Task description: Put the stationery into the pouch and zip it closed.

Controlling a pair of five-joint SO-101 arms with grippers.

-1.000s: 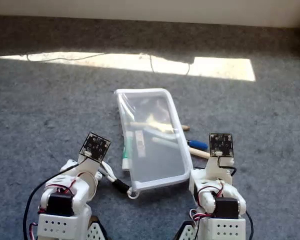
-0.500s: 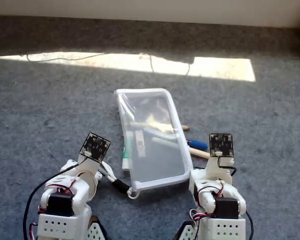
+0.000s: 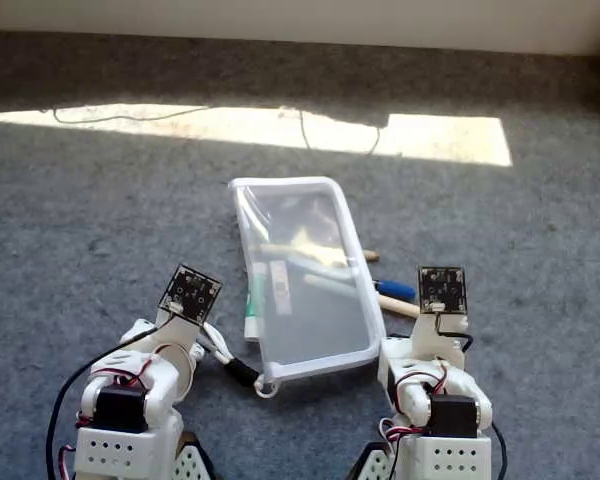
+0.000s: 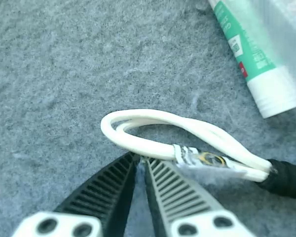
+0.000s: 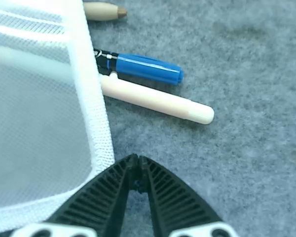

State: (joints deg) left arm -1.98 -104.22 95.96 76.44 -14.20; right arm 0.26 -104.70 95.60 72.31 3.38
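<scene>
Mesh pouch (image 3: 305,285) flat; blue marker (image 5: 145,68), cream pen (image 5: 158,101) outside its edge; left gripper (image 4: 139,159) clenched beside pull loop (image 4: 153,131); right gripper (image 5: 135,159) clenched, empty; loading seemingly pending; next: open wide, pinch pen.

A clear pouch (image 3: 302,208) lies at the centre of the grey carpet (image 3: 100,230), one short end toward the near edge. A glue stick (image 3: 252,312) lies along its left side. A blue pen (image 3: 396,290) and a cream pen (image 3: 400,307) protrude at its right side. The left arm (image 3: 145,385) and the right arm (image 3: 435,392) flank the pouch's near end.
</scene>
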